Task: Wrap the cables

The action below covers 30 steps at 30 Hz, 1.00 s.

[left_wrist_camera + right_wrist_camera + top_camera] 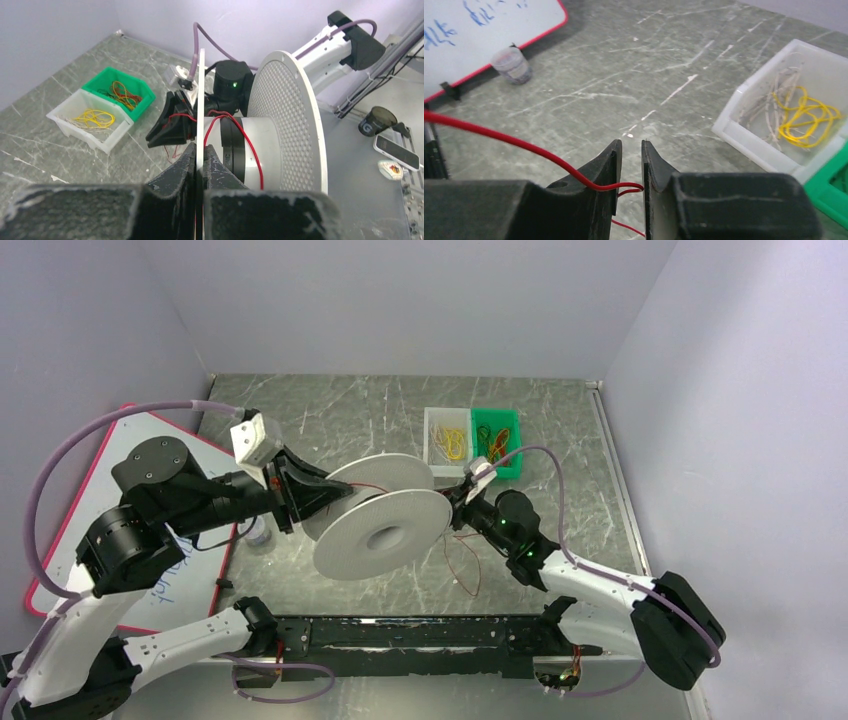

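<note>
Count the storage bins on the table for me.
2. The white bin sits on the far side of the table, beyond the spool; the green bin stands right beside it, on its right. None seem hidden.

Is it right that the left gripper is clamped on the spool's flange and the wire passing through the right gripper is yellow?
No. The wire passing through the right gripper is red, not yellow; the right wrist view shows it. The rest holds.
</note>
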Motion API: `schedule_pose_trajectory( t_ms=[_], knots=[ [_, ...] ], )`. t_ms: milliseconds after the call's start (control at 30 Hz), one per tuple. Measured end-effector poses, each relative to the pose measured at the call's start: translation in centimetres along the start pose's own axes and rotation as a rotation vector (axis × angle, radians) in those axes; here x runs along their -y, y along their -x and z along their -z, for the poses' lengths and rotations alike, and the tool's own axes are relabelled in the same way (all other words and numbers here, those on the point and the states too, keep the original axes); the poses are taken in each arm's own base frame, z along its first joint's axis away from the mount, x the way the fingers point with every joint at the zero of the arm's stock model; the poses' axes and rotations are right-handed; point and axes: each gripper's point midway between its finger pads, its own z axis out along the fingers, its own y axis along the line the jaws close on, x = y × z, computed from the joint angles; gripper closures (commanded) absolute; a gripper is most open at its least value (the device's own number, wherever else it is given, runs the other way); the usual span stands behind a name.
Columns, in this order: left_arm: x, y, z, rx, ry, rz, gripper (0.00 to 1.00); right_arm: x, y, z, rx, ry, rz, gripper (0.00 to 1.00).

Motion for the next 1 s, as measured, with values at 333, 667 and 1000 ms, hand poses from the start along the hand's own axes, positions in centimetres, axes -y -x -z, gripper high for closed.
schedule_pose_trajectory(
  t_ms=[333, 667, 1000],
  knots=[
    [-2.4, 3.6, -0.6, 0.145, 0.150, 0.075, 0.93, -2.2, -2.8, -0.8, -0.037, 0.120, -0.116, 0.84],
    [-6.9, 6.1, -0.8, 0.285, 0.394, 0.181, 0.93, -4.5, -5.5, 0.0, -0.097, 0.216, -0.257, 1.00],
    [-16.0, 3.8, -3.7, 0.280, 0.814, 0.156, 0.93, -12.0, -7.3, 2.3, -0.194, 0.314, -0.318, 1.00]
  ],
)
